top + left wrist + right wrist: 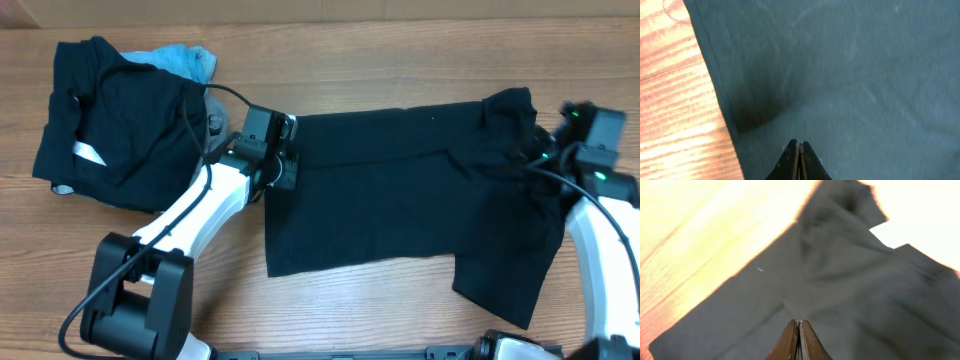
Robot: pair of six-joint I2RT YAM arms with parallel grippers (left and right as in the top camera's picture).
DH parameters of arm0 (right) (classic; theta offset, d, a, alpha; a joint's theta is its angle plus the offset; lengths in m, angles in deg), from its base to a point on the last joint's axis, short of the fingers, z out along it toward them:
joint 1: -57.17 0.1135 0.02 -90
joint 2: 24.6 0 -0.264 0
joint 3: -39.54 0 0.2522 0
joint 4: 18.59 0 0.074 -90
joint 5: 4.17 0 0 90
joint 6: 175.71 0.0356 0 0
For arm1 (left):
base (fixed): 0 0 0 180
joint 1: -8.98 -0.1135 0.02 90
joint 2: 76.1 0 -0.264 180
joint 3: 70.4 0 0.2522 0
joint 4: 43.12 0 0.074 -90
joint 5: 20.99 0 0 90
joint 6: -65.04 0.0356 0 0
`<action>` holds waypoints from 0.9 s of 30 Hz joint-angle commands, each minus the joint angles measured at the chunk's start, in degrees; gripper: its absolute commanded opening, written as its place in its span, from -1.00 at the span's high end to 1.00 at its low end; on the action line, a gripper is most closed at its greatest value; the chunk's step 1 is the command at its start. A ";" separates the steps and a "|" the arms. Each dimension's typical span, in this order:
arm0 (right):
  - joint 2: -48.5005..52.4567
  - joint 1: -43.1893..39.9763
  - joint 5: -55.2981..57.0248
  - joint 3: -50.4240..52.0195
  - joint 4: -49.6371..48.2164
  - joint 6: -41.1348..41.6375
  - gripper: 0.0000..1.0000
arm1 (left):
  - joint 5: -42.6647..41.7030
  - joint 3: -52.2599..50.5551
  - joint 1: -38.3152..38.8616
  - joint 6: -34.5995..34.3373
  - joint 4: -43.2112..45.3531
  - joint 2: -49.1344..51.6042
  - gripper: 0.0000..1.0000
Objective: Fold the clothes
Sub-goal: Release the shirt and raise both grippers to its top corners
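Left tool (pixel 799 145) and right tool (pixel 799 324) hang clenched above T-shirt (pixel 390 195) on wooden table (pixel 400 60).

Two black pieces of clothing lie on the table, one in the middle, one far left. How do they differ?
The black T-shirt in the middle lies spread out, mostly flat; the black garment at the left is bunched up. The black garment shows a slanted white strip; the T-shirt shows a white tag at its edge. The black garment overlaps a light-blue cloth; the T-shirt lies alone on the table. Both are black cloth.
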 commanded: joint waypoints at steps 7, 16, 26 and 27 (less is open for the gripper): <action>22.91 4.74 2.14 -12.52 -3.78 0.28 0.92 | 7.91 31.65 0.39 -0.81 -14.53 20.33 0.92; 33.62 4.74 8.00 -13.42 -9.44 0.31 0.92 | 7.69 41.33 0.42 -0.92 -16.44 34.51 0.92; 41.72 4.70 11.47 -13.42 -15.04 4.20 0.92 | 10.49 41.83 0.48 0.17 -9.03 39.19 0.92; 42.21 4.68 11.98 -13.42 -16.02 5.05 0.92 | 10.84 42.23 0.48 0.15 -8.79 39.67 0.92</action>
